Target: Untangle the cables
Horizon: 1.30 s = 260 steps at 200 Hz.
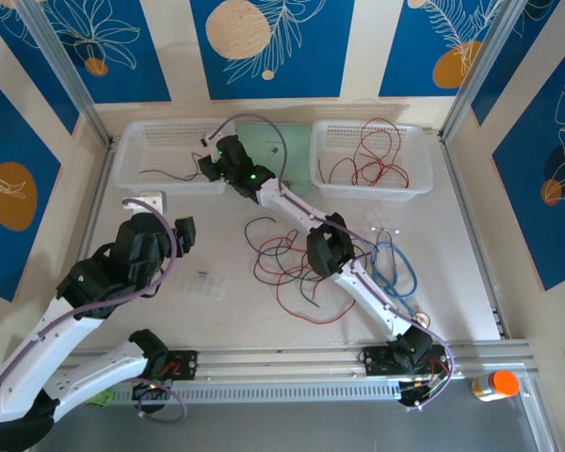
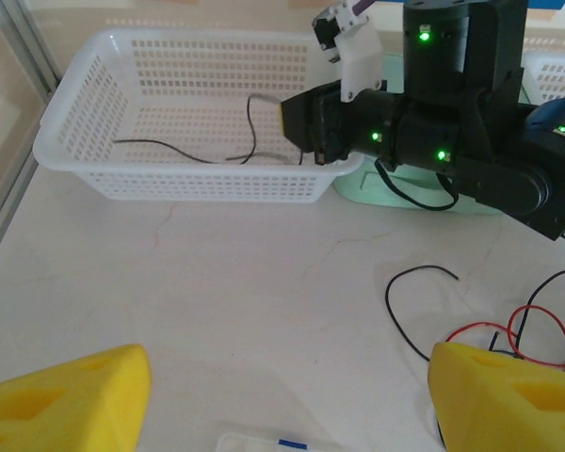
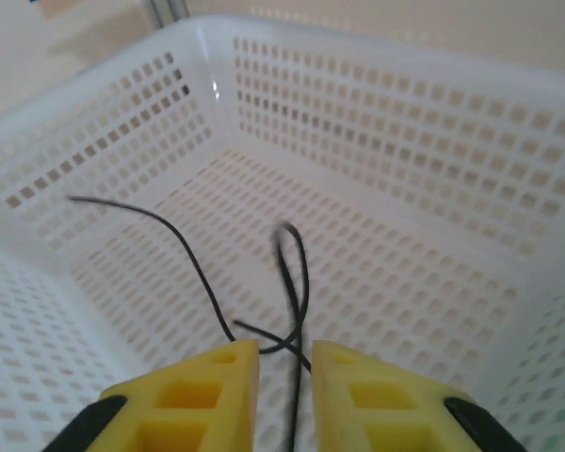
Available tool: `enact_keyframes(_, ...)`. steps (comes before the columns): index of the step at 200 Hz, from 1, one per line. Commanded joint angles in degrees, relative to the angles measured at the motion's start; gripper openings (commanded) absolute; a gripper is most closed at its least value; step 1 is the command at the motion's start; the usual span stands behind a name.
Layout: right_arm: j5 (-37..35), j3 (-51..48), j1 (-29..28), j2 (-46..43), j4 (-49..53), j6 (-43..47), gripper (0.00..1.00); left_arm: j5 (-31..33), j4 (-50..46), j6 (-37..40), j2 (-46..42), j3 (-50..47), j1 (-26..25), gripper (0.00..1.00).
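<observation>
**Black cable** [image 1: 169, 174] [image 2: 169, 151] [image 3: 188, 254]: one thin strand on the floor of the left basket [image 1: 132, 141] [image 2: 66, 122] [image 3: 405, 122]. Its long axis runs left to right, the free end pointing left. The right end bends up in a narrow loop.

**Right arm:** stretched diagonally from the near right to the far left, wrist tipped down over that basket.

**Right pincer** [image 1: 210, 168] [image 3: 284, 350]: fingers a narrow gap apart. The strand's looped end passes through the gap without being squeezed.

**Left arm:** folded at the near left.

**Left pincer** [image 1: 184, 234] [image 2: 287, 363]: spread wide with nothing between, aimed at the far side.

**Tangle of red and black cables** [image 1: 287, 264] [image 2: 527, 320]: mid-tabletop [image 1: 226, 320], under the right arm.

**Red cables** [image 1: 367, 160]: in the right basket [image 1: 424, 160].
</observation>
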State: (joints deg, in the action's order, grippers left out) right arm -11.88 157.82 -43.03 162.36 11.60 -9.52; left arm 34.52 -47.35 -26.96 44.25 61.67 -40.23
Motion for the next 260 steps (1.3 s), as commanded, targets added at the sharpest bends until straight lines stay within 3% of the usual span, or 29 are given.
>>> enact_keyframes(1,-0.78,0.96,-0.31,-2.41,-1.78,0.37,0.35,-0.86,0.78,0.42,0.35,0.72,0.42,0.79)
enact_keyframes(26,-0.61,0.92,0.05,-4.96,-0.58,0.72,0.52,-1.17,0.88,0.57,0.31,0.80,0.41,0.82)
enact_keyframes(66,-1.46,0.80,0.74,-12.63,4.28,1.05,0.60,-3.78,1.07,1.60,0.69,1.17,0.40,0.82)
enact_keyframes(97,-3.75,-3.94,1.87,-22.24,11.80,-0.90,0.64,-12.66,3.42,4.30,3.25,1.18,0.35,0.76)
enact_keyframes(129,-6.51,-22.46,2.25,-36.78,11.51,-1.95,0.65,-21.25,7.14,4.84,7.71,-0.19,0.34,0.74)
enact_keyframes(208,-16.99,-69.88,1.89,-75.64,16.14,-14.38,0.63,-31.48,12.26,2.53,26.11,0.72,-2.67,0.66)
enact_keyframes(238,-21.26,-81.36,1.89,-88.05,24.71,-21.17,0.59,-34.79,9.84,3.32,36.61,4.73,-6.24,0.61)
enact_keyframes(260,-21.40,-87.84,1.90,-94.94,30.41,-25.38,0.57,-37.08,7.24,2.90,44.37,7.41,-8.49,0.50)
